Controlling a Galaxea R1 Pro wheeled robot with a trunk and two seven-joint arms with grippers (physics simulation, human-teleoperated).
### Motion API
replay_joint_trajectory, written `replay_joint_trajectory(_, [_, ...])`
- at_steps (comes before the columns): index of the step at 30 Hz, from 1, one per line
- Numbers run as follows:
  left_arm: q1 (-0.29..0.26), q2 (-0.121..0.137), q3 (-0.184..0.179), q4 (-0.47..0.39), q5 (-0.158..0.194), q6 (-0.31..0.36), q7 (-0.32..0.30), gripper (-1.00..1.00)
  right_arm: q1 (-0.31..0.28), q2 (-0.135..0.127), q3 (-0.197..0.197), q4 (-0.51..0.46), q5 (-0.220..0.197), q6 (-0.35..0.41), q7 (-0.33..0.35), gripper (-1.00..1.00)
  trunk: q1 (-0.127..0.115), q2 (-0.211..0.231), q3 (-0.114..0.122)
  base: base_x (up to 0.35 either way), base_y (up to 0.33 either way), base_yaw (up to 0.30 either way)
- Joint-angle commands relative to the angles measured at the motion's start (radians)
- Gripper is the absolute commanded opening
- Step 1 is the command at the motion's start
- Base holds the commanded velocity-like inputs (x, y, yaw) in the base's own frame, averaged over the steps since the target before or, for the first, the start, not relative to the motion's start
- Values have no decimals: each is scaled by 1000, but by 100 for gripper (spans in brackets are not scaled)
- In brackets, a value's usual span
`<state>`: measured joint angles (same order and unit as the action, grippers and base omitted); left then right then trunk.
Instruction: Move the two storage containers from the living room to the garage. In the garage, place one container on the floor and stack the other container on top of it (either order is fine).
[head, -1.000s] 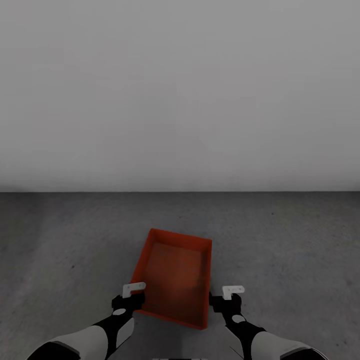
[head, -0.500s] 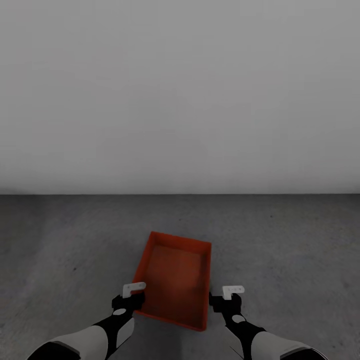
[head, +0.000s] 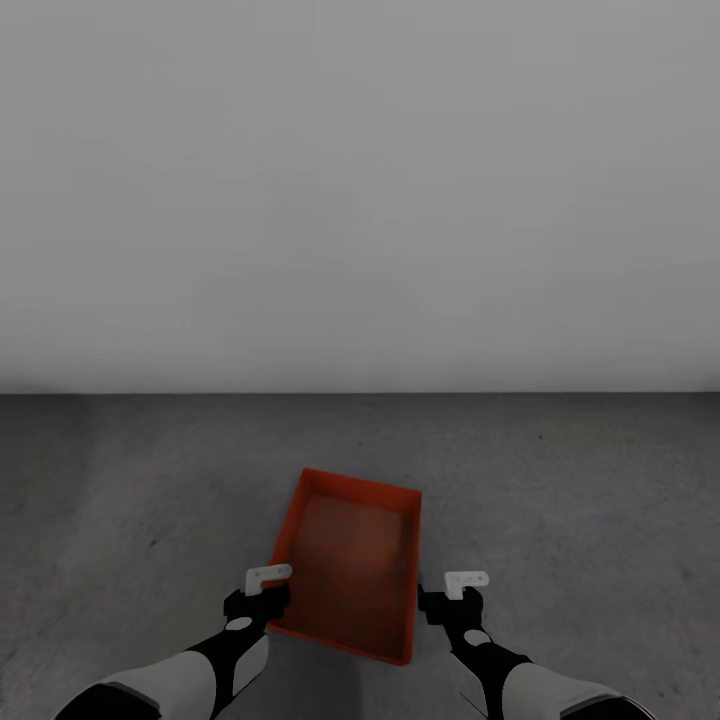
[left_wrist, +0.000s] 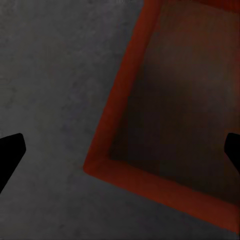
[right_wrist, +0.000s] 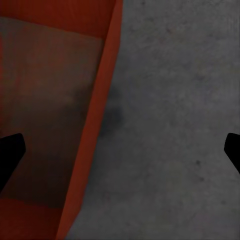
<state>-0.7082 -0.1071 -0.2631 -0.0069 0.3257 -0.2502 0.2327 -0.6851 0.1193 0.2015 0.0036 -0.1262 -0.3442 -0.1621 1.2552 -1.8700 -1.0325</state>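
Head view first: one orange-red storage container (head: 350, 570) sits on the grey concrete floor (head: 560, 500), slightly skewed, its open top up and its inside bare; a plain pale grey wall (head: 360, 190) rises beyond the floor; the left claw (head: 262, 592) hangs over the container's near left corner, and the right claw (head: 456, 596) hangs just beside its near right wall, over bare floor; from here the fingers are too small to tell how they stand.

Left wrist view: the container's (left_wrist: 165, 110) near corner lies below, rim and inner bottom plain to see, with grey floor (left_wrist: 50, 75) beside it; the left claw's (left_wrist: 120, 152) two dark fingertips (left_wrist: 10, 152) show at opposite edges of the picture, spread wide and released, nothing between them.

Right wrist view: the container's (right_wrist: 55, 90) long wall runs beside bare floor (right_wrist: 175, 110); the right claw (right_wrist: 120, 150) is likewise spread wide and released, one dark fingertip (right_wrist: 9, 152) over the container's inside, the other over the concrete.
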Motion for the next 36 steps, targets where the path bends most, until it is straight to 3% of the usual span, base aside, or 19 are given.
replay_joint_trajectory(1, [0, 0, -8, 1, 7, -3, 3, 100, -1, 0, 9, 1, -10, -4, -2, 100, -4, 7, 3, 0, 0, 0])
replay_joint_trajectory(36, [0, 1, -8, 1, 7, -3, 3, 100, -1, -1, 8, 2, -11, -4, -2, 100, -138, 252, 112, 0, 0, 0])
